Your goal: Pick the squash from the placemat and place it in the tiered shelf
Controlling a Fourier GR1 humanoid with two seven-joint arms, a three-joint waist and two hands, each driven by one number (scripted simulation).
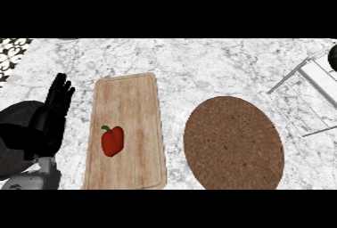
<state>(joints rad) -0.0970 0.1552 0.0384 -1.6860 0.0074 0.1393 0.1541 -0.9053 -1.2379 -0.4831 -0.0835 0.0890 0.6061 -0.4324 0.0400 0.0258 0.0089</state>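
The brown oval placemat (233, 142) lies right of centre with nothing on it. No squash shows anywhere in view. The wire tiered shelf (309, 95) stands at the right edge, partly cut off. A dark rounded shape (333, 58) sits over the shelf's far corner at the picture's edge; it may be part of my right hand, but I cannot tell, nor whether it holds anything. My left hand (56, 104) rests open at the far left, fingers straight and pointing up, apart from everything.
A wooden cutting board (128, 107) lies left of the placemat with a red bell pepper (113, 140) on its near half. Marble counter (197, 58) stretches behind both. A patterned wall edge (12, 51) shows at the top left.
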